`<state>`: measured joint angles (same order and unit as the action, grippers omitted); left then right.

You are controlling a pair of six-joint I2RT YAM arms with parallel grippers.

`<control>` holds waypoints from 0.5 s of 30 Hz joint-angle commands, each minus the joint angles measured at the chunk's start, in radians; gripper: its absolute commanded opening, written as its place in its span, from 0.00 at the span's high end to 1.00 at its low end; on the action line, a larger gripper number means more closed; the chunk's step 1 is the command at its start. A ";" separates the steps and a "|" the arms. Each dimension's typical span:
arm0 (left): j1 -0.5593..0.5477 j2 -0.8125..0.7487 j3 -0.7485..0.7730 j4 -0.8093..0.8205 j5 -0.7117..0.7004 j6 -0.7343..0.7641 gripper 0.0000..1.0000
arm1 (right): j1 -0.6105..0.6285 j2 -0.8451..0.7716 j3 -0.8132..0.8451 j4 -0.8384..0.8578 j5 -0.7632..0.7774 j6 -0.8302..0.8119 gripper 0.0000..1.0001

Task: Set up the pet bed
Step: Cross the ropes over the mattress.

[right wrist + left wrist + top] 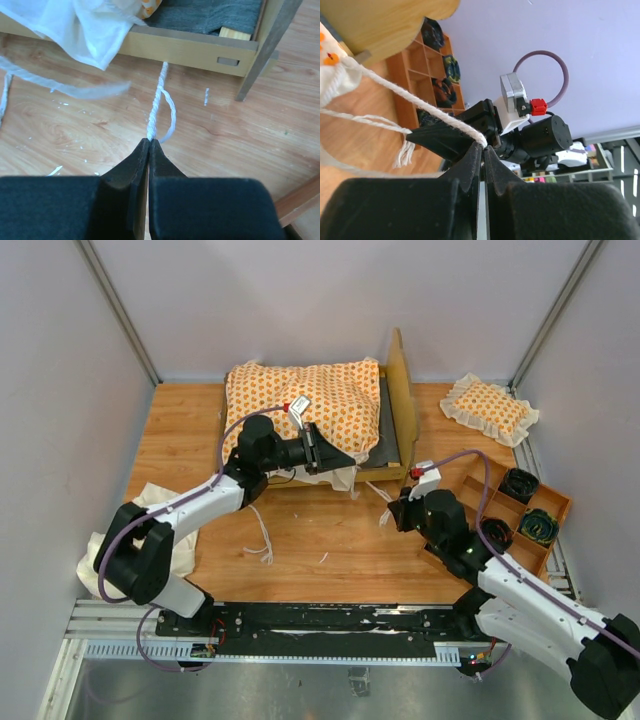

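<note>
Pale walls box in a light-wood tabletop (300, 540), with a plain cream cloth (148, 496) crumpled at lower left. The left gripper (483, 147) has its fingers all but together, pinching a white cotton tie string (410, 96) that runs off the large orange-patterned, cream-ruffled cushion (290, 400). That cushion lies heaped at upper centre on the small light-wood bed frame (403, 400), partly covering its grey fabric base (388, 425).

The right gripper (150, 145) is clamped on a second white tie string (159, 95) just below the frame's side rail. I'd worry that a hard tug drags the cushion off or that a thin cord slips free. The two grippers are also near enough to clash.

At right, a brown wooden divided tray (472, 490) holds dark coiled bundles (520, 483) in four compartments, with at least one bare. A small square orange-patterned pillow (490, 408) lies at upper right.
</note>
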<state>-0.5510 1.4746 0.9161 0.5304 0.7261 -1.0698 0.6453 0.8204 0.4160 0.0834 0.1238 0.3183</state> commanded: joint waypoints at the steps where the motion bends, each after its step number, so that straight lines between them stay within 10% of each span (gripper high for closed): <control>1: -0.019 0.007 0.008 0.107 0.073 -0.116 0.90 | 0.017 -0.024 -0.057 0.052 -0.085 0.062 1.00; 15: -0.099 0.116 -0.114 0.194 -0.015 0.061 0.92 | 0.016 -0.061 -0.092 -0.007 -0.075 0.078 1.00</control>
<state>-0.6617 1.5738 0.8646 0.7177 0.7479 -1.1507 0.6453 0.8078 0.2958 0.1261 0.0257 0.3931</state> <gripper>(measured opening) 0.094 0.009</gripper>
